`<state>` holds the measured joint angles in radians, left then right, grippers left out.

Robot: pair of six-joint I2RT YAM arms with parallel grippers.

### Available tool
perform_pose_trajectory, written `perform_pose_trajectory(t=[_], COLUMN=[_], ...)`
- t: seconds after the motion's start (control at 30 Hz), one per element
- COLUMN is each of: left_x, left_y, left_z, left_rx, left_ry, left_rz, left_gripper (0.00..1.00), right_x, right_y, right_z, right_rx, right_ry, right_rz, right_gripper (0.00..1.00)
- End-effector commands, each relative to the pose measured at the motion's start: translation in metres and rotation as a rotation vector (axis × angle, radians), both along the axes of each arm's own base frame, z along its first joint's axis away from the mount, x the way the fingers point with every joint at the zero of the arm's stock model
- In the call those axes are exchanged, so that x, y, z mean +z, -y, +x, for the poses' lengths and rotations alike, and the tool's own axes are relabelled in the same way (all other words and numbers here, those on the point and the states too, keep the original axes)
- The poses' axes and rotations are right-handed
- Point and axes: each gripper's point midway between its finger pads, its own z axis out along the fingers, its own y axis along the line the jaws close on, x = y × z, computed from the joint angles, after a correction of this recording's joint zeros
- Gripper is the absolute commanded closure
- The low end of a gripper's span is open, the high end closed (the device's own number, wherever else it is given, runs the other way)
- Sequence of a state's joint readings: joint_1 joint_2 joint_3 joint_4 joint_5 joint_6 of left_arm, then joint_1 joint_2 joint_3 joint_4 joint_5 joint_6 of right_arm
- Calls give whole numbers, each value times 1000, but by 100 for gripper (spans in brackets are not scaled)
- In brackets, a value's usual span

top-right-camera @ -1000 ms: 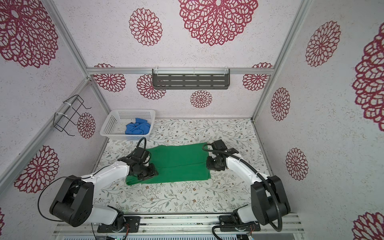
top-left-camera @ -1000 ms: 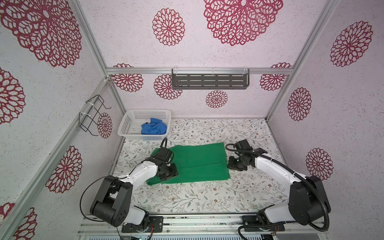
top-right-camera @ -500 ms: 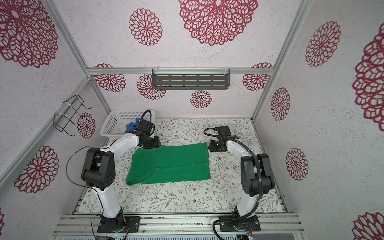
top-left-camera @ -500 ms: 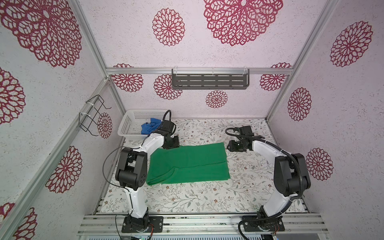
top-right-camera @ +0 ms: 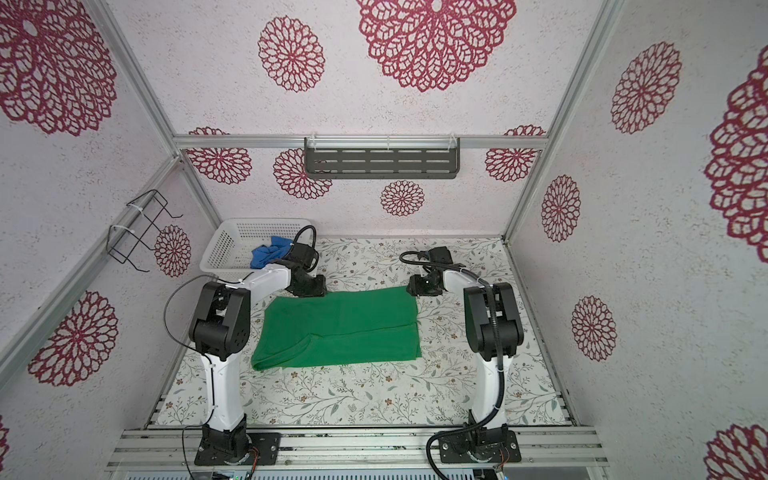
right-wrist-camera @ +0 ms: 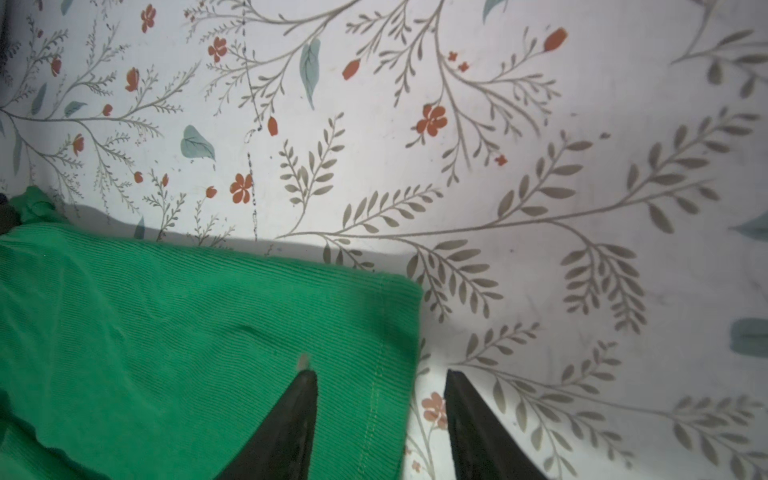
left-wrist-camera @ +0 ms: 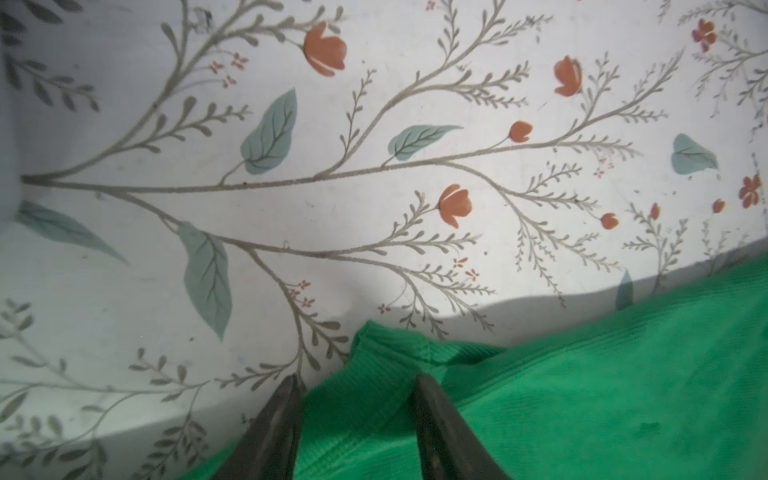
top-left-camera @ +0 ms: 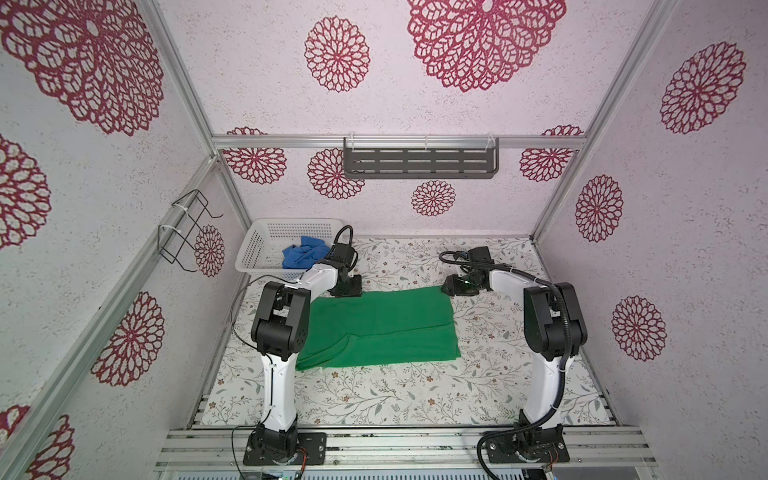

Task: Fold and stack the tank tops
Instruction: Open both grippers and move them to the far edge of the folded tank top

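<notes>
Green tank top (top-left-camera: 382, 328) lies folded flat on the counter (top-left-camera: 374, 395) near the basket (top-left-camera: 266, 232), blue tank top (top-left-camera: 305, 255) crumpled inside it. Left hand (left-wrist-camera: 355, 380) is half-spread around the green corner nearest the basket, grip unclear. Right hand (right-wrist-camera: 380, 372) is spread and empty, farther from the basket.

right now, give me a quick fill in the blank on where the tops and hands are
1. The green tank top lies spread flat on the ___.
2. The blue tank top sits crumpled inside the white ___.
3. The left hand and the right hand are both ___, not shut.
4. The two hands are at the green tank top's ___ corners, away from the arm bases.

Missing words: table; basket; open; far
</notes>
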<state>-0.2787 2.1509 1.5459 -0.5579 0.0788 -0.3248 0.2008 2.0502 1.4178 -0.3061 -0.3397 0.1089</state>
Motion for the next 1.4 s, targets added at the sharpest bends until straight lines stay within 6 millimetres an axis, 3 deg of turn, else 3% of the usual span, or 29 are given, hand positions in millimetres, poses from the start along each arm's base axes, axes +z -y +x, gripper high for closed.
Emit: perform_pose_trajectory(t=[0.0, 0.27, 0.47, 0.67, 0.8, 1.13, 1.37], left_x=[-3, -5, -6, 4, 14, 39, 60], left_y=[8, 6, 5, 3, 3, -5, -10], left_z=[4, 6, 7, 11, 14, 14, 3], left_rx=[-27, -20, -17, -16, -15, -11, 1], left_ry=[15, 15, 12, 38, 63, 121, 176], left_rz=[-8, 2, 10, 14, 14, 49, 48], left_gripper=[55, 66, 80, 94, 95, 96, 97], right_x=[12, -2, -6, -3, 9, 53, 64], right_y=[-5, -9, -15, -19, -19, -16, -10], right_z=[13, 26, 30, 35, 39, 37, 17], right_rx=[-3, -3, 19, 44, 50, 113, 171], right_ry=[31, 18, 21, 49, 90, 222, 274], right_rz=[28, 16, 8, -13, -20, -53, -96], right_gripper=[47, 49, 56, 78, 100, 100, 100])
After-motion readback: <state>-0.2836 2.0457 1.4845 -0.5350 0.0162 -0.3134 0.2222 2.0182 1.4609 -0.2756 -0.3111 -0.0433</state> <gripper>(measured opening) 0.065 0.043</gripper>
